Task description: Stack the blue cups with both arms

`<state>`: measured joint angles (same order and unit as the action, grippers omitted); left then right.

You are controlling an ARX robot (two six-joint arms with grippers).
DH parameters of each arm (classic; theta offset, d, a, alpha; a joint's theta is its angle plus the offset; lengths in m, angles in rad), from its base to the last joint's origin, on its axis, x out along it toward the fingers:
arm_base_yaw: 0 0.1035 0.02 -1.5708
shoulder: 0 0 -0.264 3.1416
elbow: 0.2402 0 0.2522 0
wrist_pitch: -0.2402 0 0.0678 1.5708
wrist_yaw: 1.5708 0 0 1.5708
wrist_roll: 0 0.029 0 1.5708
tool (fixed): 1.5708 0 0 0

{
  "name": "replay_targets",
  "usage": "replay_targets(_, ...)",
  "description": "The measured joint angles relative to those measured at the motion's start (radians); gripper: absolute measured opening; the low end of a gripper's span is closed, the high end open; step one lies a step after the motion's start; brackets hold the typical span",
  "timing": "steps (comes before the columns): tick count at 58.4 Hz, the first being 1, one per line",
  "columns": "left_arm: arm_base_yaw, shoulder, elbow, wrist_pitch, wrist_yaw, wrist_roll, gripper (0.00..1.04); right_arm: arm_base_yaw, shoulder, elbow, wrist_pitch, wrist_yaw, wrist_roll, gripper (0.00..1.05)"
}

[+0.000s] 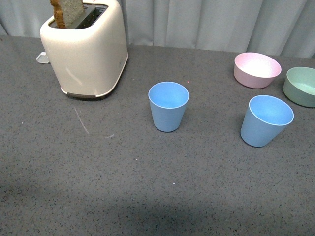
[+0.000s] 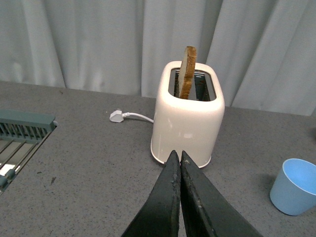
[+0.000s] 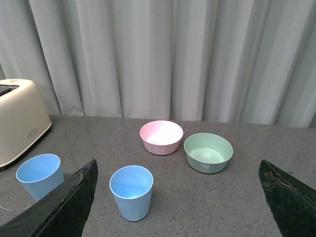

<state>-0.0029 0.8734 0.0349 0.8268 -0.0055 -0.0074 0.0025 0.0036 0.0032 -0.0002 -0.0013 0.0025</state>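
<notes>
Currently, the centre cup (image 1: 168, 105) and the right cup (image 1: 266, 120), both light blue, stand upright and well apart on the grey table (image 1: 98, 187), mouths up and unstacked. The centre cup stands to the right of the cream toaster (image 1: 88, 49), which carries a slice of toast (image 1: 66, 12) in its slot. The right cup stands in front of the pink bowl (image 1: 257, 70) and the green bowl (image 1: 301, 86). Neither arm appears in the front view.

Left tool (image 2: 178, 154): clenched, the two black fingers pressed together with nothing between them. It points at the base of the toaster. The centre cup lies off to one side of it, apart from the fingers, not in line with them.

Right tool (image 3: 177, 168): released, fingers spread wide. The right cup stands ahead of the gap between the fingers, nearer one finger (image 3: 69, 202) than the other and clear of both. The centre cup sits beyond that same finger, outside the gap, with its lower edge hidden by the finger. The two bowls lie further on, before the curtain (image 3: 163, 54).
</notes>
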Motion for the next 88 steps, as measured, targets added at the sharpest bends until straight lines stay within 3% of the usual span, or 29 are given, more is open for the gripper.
replay_targets(42,0.0,-0.496,-0.016,-0.447,0.005,0.0,0.04,0.0,0.0,0.0,0.0,0.0,0.0,0.95)
replay_targets(80,0.0,-0.705,-0.016,-0.655,0.005,0.0,0.04,0.0,0.0,0.0,0.0,0.0,0.0,0.95)
replay_targets(88,0.0,-0.855,-0.016,-0.819,0.006,0.0,0.04,0.0,0.0,0.0,0.0,0.0,0.0,0.95)
